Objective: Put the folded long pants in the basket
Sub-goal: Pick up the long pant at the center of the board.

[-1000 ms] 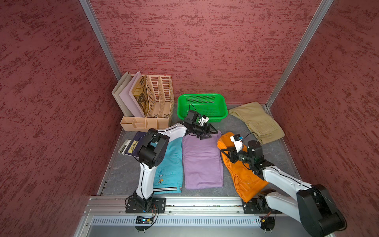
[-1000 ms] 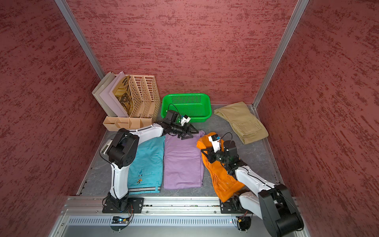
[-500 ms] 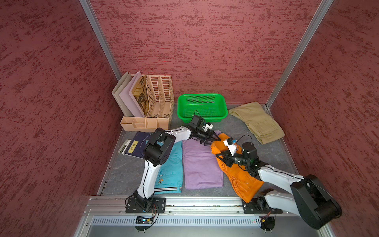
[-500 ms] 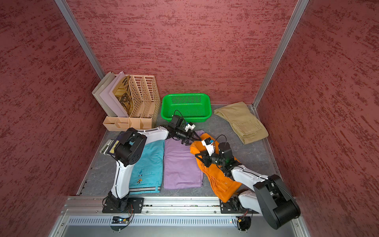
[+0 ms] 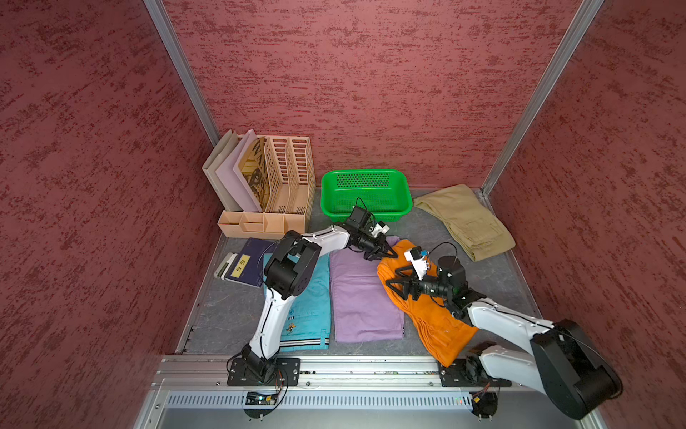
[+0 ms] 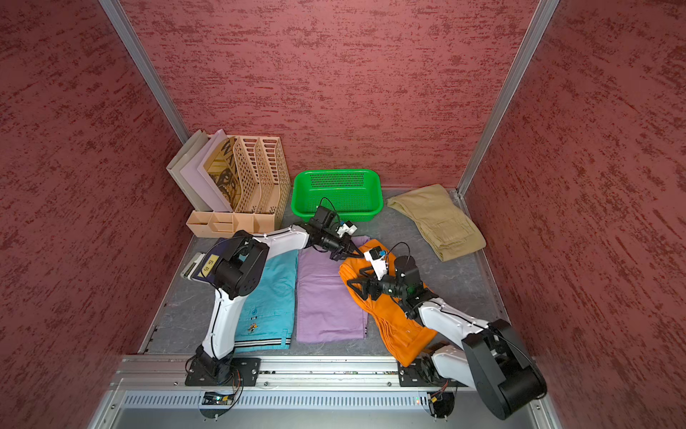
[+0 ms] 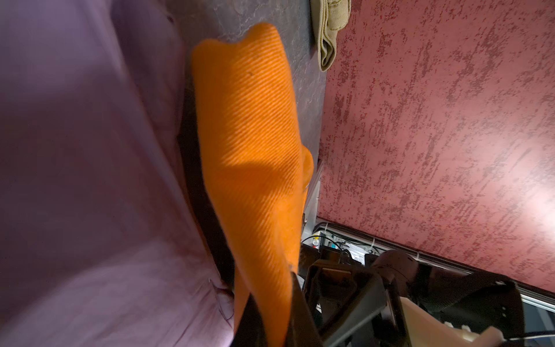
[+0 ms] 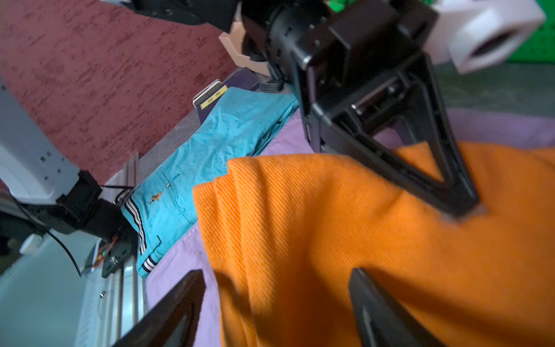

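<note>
Left gripper (image 5: 389,254) clamps the orange pants (image 5: 432,321) at their far end, nearest the green basket (image 5: 363,172) (just beyond it); right gripper (image 5: 394,283), jaws apart, sits at the cloth beside it.

We look down on a grey table (image 5: 230,308).
On it we find the basket (image 5: 365,174), a file rack (image 5: 293,174), books (image 5: 248,269), teal pants (image 5: 313,297), lilac pants (image 5: 363,301), orange pants (image 5: 434,323), khaki pants (image 5: 464,219).

A peach file rack (image 5: 293,174), stocked with folders (image 5: 230,174), is seen by the red wall (image 5: 352,74). A navy book (image 5: 254,256) is laid on the grey table (image 5: 226,308) nearby.
</note>
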### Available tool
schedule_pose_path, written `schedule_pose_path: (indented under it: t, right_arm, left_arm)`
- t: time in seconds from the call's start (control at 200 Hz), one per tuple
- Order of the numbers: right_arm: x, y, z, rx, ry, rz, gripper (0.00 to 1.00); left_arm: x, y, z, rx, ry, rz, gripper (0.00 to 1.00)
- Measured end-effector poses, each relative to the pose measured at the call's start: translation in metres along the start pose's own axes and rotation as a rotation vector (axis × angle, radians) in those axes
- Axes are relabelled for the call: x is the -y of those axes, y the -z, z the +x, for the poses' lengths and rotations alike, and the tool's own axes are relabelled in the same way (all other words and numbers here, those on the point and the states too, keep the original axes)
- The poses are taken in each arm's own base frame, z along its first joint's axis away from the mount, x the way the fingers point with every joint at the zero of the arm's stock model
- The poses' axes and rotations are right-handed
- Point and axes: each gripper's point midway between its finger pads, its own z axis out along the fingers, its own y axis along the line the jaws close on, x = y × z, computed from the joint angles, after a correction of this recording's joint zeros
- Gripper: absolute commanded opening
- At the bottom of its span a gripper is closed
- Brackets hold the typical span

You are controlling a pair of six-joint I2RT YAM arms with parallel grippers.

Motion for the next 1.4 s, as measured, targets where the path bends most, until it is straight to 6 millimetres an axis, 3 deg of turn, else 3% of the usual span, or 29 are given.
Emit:
schedule_pose_path:
  t: [0.085, 0.125, 0.2, 0.351, 0.451, 0.526, 0.656, 0.786, 0.902, 1.047, 1.117, 1.247, 1.397]
  right_arm:
    - [0.012, 0.005, -0.017, 0.028, -0.040, 0.107, 0.91]
    - [0.019, 0.010, -0.025, 0.049, -0.063, 0.163, 0.98]
    - [0.035, 0.021, -0.034, 0.081, -0.136, 0.283, 0.98]
    - [0.090, 0.057, -0.035, 0.090, -0.395, 0.577, 0.86]
    - [0.118, 0.074, -0.015, 0.039, -0.531, 0.729, 0.85]
    - [0.131, 0.087, 0.012, -0.022, -0.618, 0.836, 0.87]
    - [0.144, 0.110, 0.039, -0.075, -0.718, 0.962, 0.89]
    - [0.157, 0.128, 0.058, -0.108, -0.804, 1.045, 0.89]
    - [0.162, 0.130, 0.072, -0.148, -0.855, 1.057, 0.86]
    - [0.159, 0.116, 0.085, -0.211, -0.917, 0.994, 0.80]
    - [0.158, 0.108, 0.081, -0.201, -0.923, 0.954, 0.74]
    - [0.156, 0.100, 0.079, -0.193, -0.941, 0.904, 0.53]
    - [0.158, 0.092, 0.079, -0.200, -0.943, 0.872, 0.10]
  left_arm:
    - [0.005, 0.004, -0.005, 0.021, -0.052, -0.049, 0.00]
    - [0.008, 0.008, -0.007, 0.034, -0.073, -0.073, 0.00]
    - [0.012, 0.018, -0.012, 0.063, -0.108, -0.104, 0.00]
    - [0.019, 0.042, -0.020, 0.121, -0.161, -0.148, 0.00]
    - [0.026, 0.061, -0.025, 0.173, -0.192, -0.160, 0.00]
    - [0.030, 0.077, -0.026, 0.219, -0.211, -0.164, 0.00]
    - [0.031, 0.096, -0.025, 0.286, -0.230, -0.176, 0.00]
    - [0.021, 0.101, -0.024, 0.311, -0.216, -0.173, 0.00]
    - [0.016, 0.101, -0.024, 0.316, -0.205, -0.173, 0.00]
    - [0.017, 0.102, -0.026, 0.324, -0.203, -0.164, 0.00]
    - [0.018, 0.102, -0.026, 0.325, -0.206, -0.161, 0.00]
    - [0.017, 0.101, -0.026, 0.328, -0.210, -0.160, 0.00]
    - [0.015, 0.101, -0.026, 0.328, -0.210, -0.160, 0.00]
